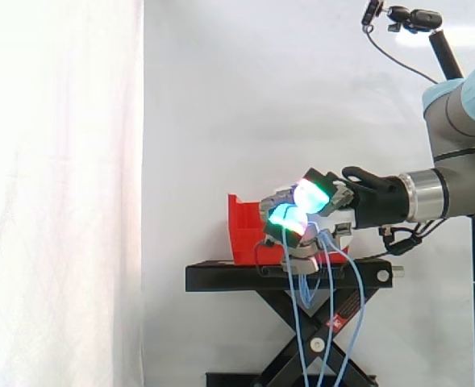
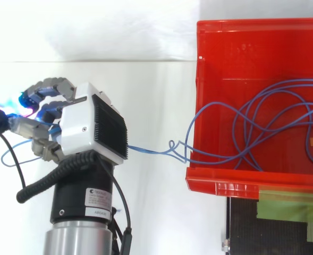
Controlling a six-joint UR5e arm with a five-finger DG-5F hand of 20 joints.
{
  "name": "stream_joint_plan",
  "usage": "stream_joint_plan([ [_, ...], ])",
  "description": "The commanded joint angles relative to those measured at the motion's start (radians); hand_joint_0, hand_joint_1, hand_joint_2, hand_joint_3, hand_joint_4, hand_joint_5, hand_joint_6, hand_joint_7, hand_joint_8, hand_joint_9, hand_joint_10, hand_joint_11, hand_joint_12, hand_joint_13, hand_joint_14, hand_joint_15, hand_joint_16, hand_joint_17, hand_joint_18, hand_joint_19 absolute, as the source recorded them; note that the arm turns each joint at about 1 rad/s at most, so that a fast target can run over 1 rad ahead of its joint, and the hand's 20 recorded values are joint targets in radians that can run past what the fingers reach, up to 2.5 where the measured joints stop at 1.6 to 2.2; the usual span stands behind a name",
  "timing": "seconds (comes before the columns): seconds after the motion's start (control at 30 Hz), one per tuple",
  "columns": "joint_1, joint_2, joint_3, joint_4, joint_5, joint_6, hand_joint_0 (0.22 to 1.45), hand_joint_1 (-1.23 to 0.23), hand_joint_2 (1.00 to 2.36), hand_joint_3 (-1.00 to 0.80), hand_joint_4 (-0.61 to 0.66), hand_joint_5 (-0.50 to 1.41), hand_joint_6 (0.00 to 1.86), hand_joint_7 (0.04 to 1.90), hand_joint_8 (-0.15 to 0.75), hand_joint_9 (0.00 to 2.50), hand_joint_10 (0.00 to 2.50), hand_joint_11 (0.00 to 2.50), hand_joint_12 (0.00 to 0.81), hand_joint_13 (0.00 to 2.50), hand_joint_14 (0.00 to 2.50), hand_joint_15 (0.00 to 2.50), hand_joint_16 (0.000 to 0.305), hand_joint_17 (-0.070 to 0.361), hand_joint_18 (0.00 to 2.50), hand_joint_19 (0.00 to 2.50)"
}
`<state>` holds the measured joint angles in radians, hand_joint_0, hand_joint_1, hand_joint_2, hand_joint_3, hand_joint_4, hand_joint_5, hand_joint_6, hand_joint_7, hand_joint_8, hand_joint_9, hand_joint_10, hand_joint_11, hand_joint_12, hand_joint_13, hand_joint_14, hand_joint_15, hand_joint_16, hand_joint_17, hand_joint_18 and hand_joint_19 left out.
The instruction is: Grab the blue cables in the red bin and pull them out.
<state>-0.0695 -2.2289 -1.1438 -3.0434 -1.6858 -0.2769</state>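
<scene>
Biggest first: the arm point(image 1: 463, 105) comes in level above the black stand point(image 1: 221, 278), w/ the red bin point(image 2: 236, 58) sitting on the stand's top. In the top view the hand point(image 2: 84, 125) is clear of the bin, off its open side and apart from its wall. The fingers are curled in, glowing fingertips point(image 1: 310, 196) tucked together, and we judge they're clamped round the blue cables point(image 2: 148, 151). Several strands run bunched and looping from under the palm to the bin's wall by the near corner, and a small loop pokes out on the hand's far side. Most of the cable is in loose coils on the bin floor. In the side view several strands hang from the hand down past the stand's edge. Key relation: the coils lie on the bin side of the hand and the strands' long axis points hand-to-corner, so we reckon the pull wants to go along that line, away from the bin. Snag risk at the bin's lip, approx. where the strands knot.
</scene>
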Motion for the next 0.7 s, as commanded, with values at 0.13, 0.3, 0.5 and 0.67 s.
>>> stream_joint_plan([
  [0.13, 0.001, 0.0, 0.001, 0.0, 0.0, 0.002, 0.93, -0.9, 1.0, -1.0, -0.01, 0.8, 1.22, 0.53, 0.168, 1.36, 0.0, 1.8, 0.279, 1.25, 0.84, 1.59, 0.042, 0.095, 1.03, 1.18],
  [0.3, 0.001, 0.0, -0.001, 0.0, 0.0, 0.0, 0.92, -0.9, 1.0, -1.0, -0.02, 0.8, 1.22, 0.52, 0.171, 1.36, 0.0, 1.78, 0.282, 1.25, 0.83, 1.59, 0.042, 0.095, 1.03, 1.19],
  [0.5, -0.001, 0.0, 0.001, 0.0, 0.0, 0.0, 0.92, -0.9, 1.0, -1.0, -0.02, 0.8, 1.22, 0.52, 0.164, 1.36, 0.0, 1.8, 0.278, 1.25, 0.83, 1.59, 0.042, 0.093, 1.03, 1.19],
  [0.67, -0.001, 0.0, -0.001, 0.0, 0.0, 0.0, 0.92, -0.9, 1.0, -1.0, -0.02, 0.8, 1.22, 0.52, 0.171, 1.36, 0.0, 1.79, 0.281, 1.25, 0.83, 1.6, 0.042, 0.094, 1.03, 1.18],
])
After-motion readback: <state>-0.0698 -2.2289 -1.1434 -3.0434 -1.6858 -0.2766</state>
